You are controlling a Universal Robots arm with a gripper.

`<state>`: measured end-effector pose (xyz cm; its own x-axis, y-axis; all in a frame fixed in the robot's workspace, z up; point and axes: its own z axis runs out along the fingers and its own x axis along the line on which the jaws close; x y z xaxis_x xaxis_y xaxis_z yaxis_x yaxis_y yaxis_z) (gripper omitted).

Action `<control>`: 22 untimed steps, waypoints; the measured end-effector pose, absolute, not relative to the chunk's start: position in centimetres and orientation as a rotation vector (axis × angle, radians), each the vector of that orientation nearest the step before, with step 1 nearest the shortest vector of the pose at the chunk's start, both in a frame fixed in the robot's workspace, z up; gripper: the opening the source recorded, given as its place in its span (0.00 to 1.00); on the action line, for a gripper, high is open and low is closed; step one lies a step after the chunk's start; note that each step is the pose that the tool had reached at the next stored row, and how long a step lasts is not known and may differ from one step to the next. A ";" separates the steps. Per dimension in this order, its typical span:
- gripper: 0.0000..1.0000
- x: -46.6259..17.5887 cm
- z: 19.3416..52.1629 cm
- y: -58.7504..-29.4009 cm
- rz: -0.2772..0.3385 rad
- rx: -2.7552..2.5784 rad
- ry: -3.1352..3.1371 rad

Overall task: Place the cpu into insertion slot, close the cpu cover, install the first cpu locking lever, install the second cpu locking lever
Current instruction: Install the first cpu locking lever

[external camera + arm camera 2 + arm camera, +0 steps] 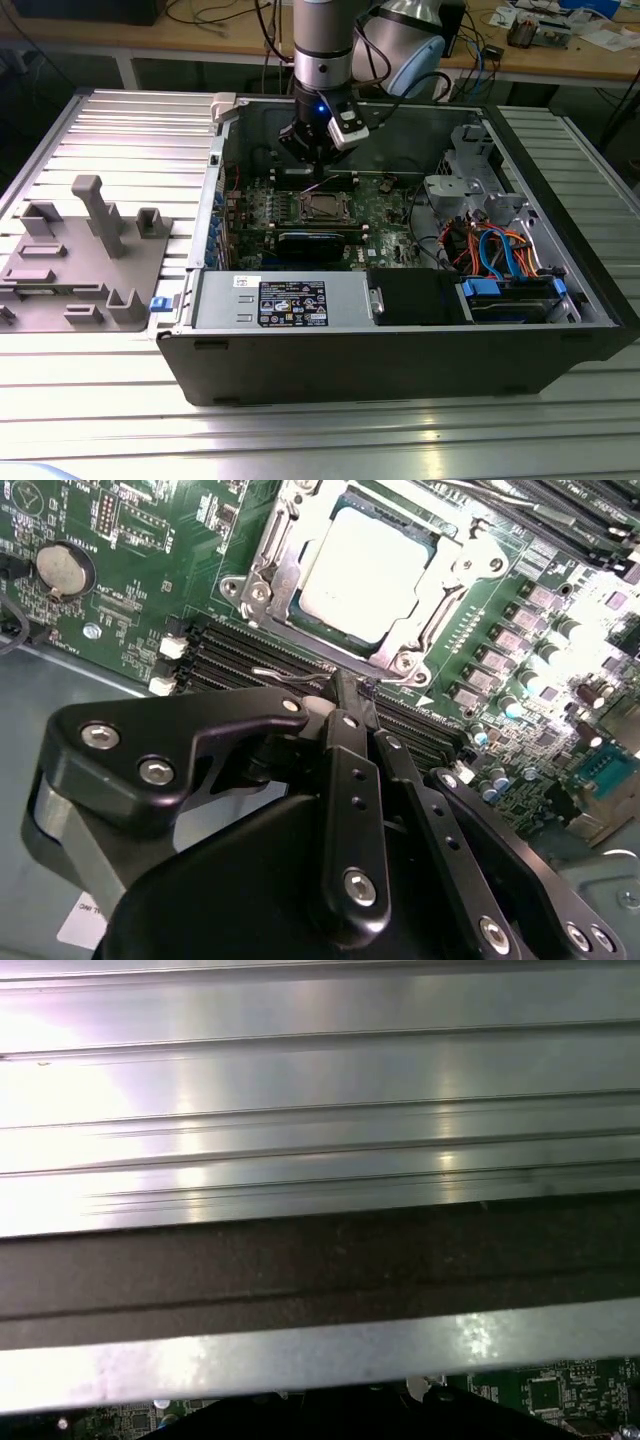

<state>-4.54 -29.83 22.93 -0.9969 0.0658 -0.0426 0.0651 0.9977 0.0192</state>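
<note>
Exterior view, read from its left. A grey moulded fixture (85, 255) lies near the ribbed aluminium table's (300, 440) edge at the exterior view's left, just beside the open computer case (400, 360) at the table's middle. Inside the case, a power supply (285, 300) runs along the near wall, and the green motherboard (385, 215) lies flat behind it. The arm comes down over the far edge of the motherboard, with the gripper (312, 165) just above the board on the far side of the socket. The cpu (322, 207) sits in the socket near the motherboard's middle. Orange and blue cables (500, 250) fill the case's corner at the exterior view's right. In the second wrist view the cpu (365, 565) lies flat in the slot with the cpu cover (268, 555) folded down around it, its pale top showing through the window. The gripper (352, 690) is clenched, its black tips together over the memory slots beside the socket. A thin wire lever (285, 672) reaches the tips; whether it is pinched cannot be told. A coin cell (62, 568) sits near the board's edge.
</note>
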 end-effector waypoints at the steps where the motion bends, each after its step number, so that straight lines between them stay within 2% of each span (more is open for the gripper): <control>1: 0.11 -4.4 22.9 -29.7 0.028 0.099 3.097; 22: 0.11 -3.0 22.2 -29.4 0.028 0.090 3.097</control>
<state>-3.03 -29.41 22.20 -0.9974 0.0582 -0.0424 0.0574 0.9982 0.0193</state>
